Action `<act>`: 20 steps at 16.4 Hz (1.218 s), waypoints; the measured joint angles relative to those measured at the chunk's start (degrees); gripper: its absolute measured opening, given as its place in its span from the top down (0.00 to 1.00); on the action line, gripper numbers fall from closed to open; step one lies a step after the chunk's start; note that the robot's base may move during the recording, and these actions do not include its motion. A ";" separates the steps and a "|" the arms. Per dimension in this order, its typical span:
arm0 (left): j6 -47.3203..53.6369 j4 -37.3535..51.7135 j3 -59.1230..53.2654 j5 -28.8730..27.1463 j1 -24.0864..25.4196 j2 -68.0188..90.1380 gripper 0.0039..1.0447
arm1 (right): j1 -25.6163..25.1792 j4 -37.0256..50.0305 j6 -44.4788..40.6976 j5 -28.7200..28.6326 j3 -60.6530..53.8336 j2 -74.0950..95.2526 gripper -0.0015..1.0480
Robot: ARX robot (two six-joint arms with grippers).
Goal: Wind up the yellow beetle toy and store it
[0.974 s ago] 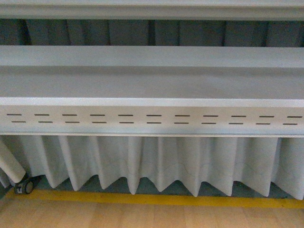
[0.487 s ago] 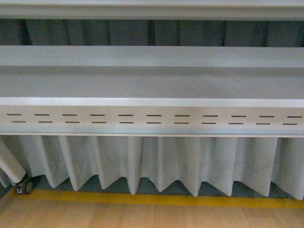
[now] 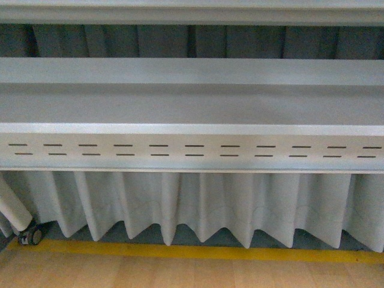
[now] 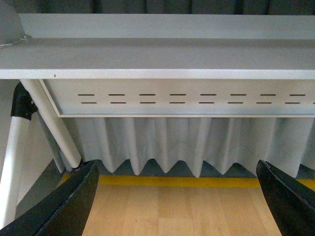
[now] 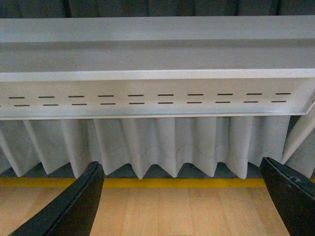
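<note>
Left gripper (image 4: 179,211) and right gripper (image 5: 182,211) face a grey shelf (image 3: 192,108), jaws apart and empty (no yellow beetle toy in view); finding it likely comes first.

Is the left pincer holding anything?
No, the left pincer is open, its black fingers far apart with nothing held between them.

The yellow beetle toy lay outside all three views, so its look, pose and state could not be told. Taking the grey shelf (image 3: 192,108) as landmark, the toy was not on the visible stretch of its top, nor on the wooden floor (image 3: 192,273) below it, nor between the spread fingers of the left gripper (image 4: 176,169) or the right gripper (image 5: 180,167).
</note>
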 joint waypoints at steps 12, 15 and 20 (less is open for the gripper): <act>0.00 0.04 0.00 -0.04 0.00 0.00 0.06 | 0.00 -0.02 0.02 0.04 0.00 -0.04 0.06; 0.02 0.09 0.00 0.02 0.00 0.00 0.06 | 0.00 0.02 0.00 0.00 0.00 -0.02 0.06; 0.02 0.02 0.00 0.00 0.00 0.00 0.06 | 0.00 0.04 0.00 0.00 0.00 -0.02 0.06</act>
